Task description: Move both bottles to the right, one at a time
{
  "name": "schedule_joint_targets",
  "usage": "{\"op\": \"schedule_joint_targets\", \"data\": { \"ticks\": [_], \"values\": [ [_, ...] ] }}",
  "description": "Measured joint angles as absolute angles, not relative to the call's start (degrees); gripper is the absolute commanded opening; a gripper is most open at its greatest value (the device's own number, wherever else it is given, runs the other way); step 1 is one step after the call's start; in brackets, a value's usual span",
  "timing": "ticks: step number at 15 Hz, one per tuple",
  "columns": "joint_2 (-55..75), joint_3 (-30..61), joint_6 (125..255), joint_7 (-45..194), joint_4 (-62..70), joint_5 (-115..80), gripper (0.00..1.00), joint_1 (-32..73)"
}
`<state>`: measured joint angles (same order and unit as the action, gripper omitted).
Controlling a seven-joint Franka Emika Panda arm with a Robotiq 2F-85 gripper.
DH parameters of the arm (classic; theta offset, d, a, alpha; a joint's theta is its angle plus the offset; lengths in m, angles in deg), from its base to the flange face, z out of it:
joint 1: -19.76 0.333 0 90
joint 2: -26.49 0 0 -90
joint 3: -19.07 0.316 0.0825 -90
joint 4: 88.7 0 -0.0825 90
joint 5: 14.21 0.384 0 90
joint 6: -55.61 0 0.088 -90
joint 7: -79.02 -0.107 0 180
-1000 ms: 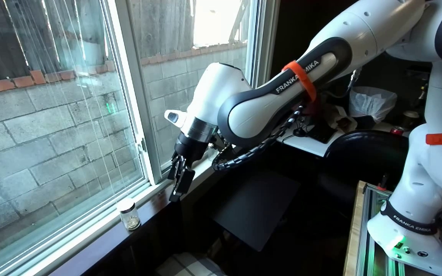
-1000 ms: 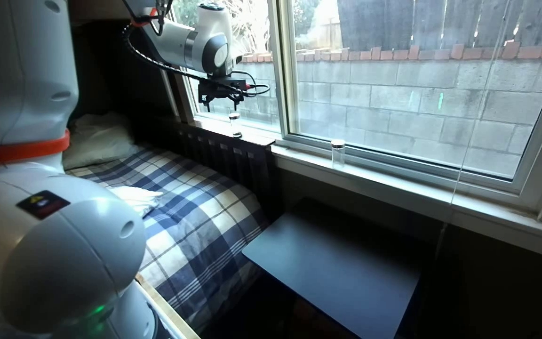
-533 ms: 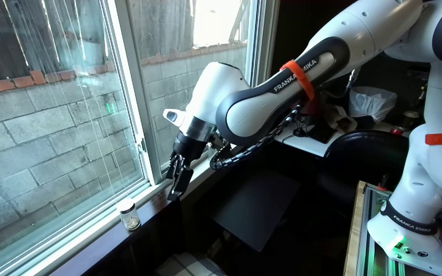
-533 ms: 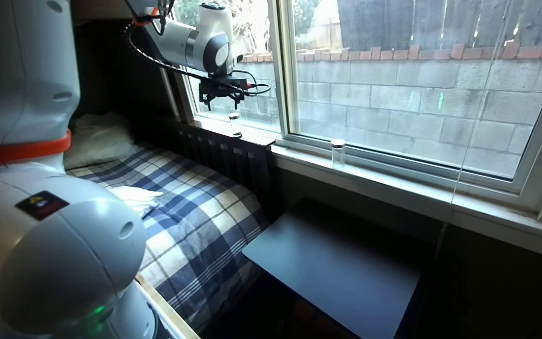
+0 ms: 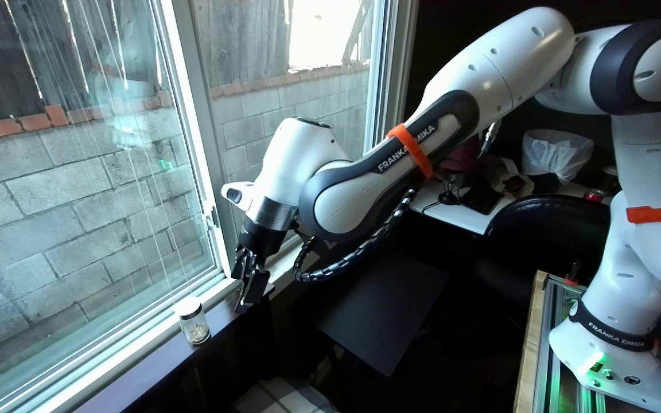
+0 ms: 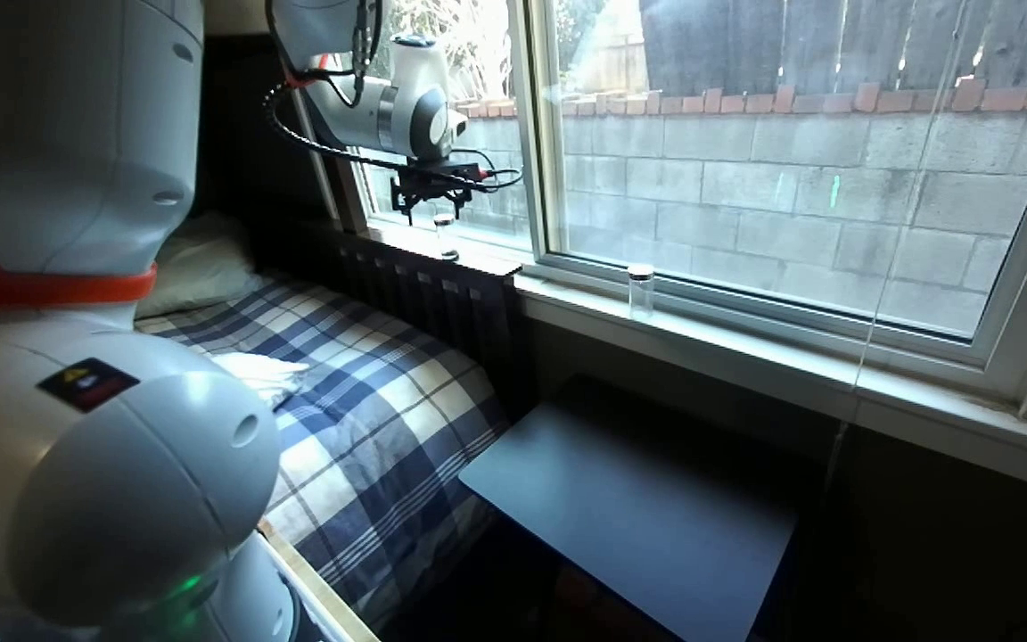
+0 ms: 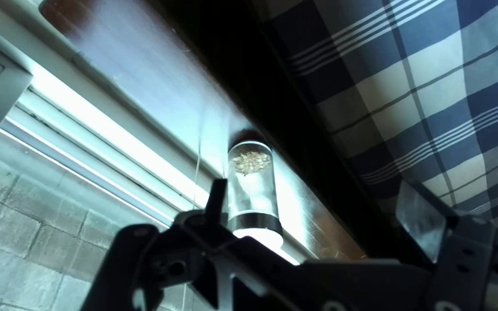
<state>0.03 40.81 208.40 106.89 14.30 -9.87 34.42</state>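
A small clear bottle with a pale cap and dark band [image 5: 194,322] stands upright on a dark wooden ledge. It holds a few pale bits at its bottom. It also shows in the other views [image 6: 447,241] [image 7: 252,185]. A second similar bottle [image 6: 641,294] stands upright on the white window sill in an exterior view. It does not show elsewhere. My gripper [image 5: 240,295] is open and empty, above and beside the ledge bottle. In the wrist view the bottle appears beyond the open jaws [image 7: 316,201], near the left finger. The gripper also shows here [image 6: 432,218].
The window glass and frame [image 6: 536,134] stand right behind the ledge [image 5: 152,367] and the sill [image 6: 745,343]. A bed with a plaid cover [image 6: 371,401] lies below the ledge. A dark table [image 6: 638,499] stands below the sill. A blind cord [image 6: 870,321] hangs by the window.
My arm has moved down and the gripper has come closer to the ledge bottle, mostly in the last half second. Both bottles stand where they were. The gripper stays open.
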Motion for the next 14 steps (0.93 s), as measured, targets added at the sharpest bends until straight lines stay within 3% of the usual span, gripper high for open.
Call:
{"op": "schedule_joint_targets", "data": {
  "ticks": [9, 11, 14],
  "values": [
    [-9.82, 40.63, 208.41, 105.83, 2.57, -12.61, 1.00, 36.28],
    [-11.55, 40.63, 208.41, 105.16, 0.34, -12.64, 0.90, 36.81],
    [-13.72, 40.63, 208.41, 104.44, -2.36, -12.69, 0.86, 37.57]
  ]
}}
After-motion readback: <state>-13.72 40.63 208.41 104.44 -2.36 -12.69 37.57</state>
